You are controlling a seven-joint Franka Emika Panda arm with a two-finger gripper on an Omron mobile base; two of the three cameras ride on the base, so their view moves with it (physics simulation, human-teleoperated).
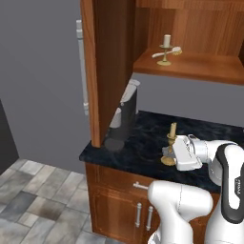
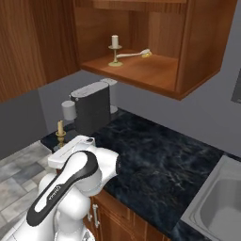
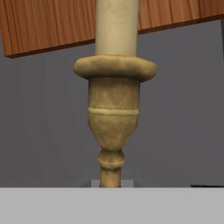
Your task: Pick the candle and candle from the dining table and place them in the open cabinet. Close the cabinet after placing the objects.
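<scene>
One candle (image 1: pixel 166 47) (image 2: pixel 114 46), short cream wax on a brass stick, stands upright on the shelf (image 1: pixel 200 68) of the open cabinet (image 2: pixel 197 52). The other candle (image 1: pixel 172 131) (image 2: pixel 60 129) (image 3: pixel 114 109) is low over the black counter, and I cannot tell if its brass foot touches the top. My gripper (image 1: pixel 169 151) is shut on its slender brass stem, below the drip cup. The cabinet door (image 1: pixel 100 71) stands swung open to the left, its silver bar handle (image 1: pixel 82 66) facing outward. The dining table is out of view.
A dark coffee machine (image 1: pixel 123 121) (image 2: pixel 92 110) stands on the black counter (image 2: pixel 155 155) just under the cabinet door. A white-handled utensil (image 1: pixel 167 52) lies beside the shelved candle. A sink (image 2: pixel 216 202) sits at the right. Base cabinets with silver handles (image 1: pixel 138 214) are below.
</scene>
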